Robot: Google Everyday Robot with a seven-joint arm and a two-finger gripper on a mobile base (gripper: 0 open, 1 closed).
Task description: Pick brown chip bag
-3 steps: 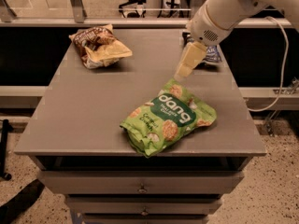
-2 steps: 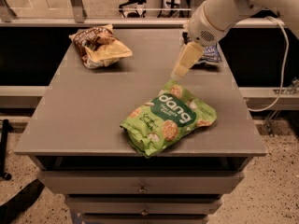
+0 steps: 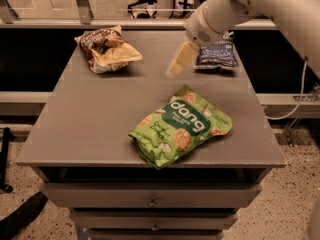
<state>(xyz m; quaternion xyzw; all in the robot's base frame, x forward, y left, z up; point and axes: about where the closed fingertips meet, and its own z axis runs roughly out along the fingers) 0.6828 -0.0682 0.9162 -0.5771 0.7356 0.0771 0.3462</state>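
1. Our claw (image 3: pixel 176 64) hangs above the far half of the bench (image 3: pixel 85 134), between the two far corners and nearer the right one. It points down and to the left. We cannot tell whether it is wide or narrow, and we see nothing gripped in it.
2. Over the last second it has slid left, away from the dark blue bag (image 3: pixel 216 54) at the far right corner and toward the far left one.
3. We find the brown chip bag (image 3: pixel 106 50) lying crumpled at the far left corner, dark end toward the far edge and pale end toward the middle. It is well apart from the claw and untouched.
4. We read the shift as the approach to the right target: the reach has begun, but the grasp has not.
5. We note the green "dang" bag (image 3: pixel 181 126) by the front edge, out of the claw's likely path.
6. We judge that more leftward travel and a descent remain.
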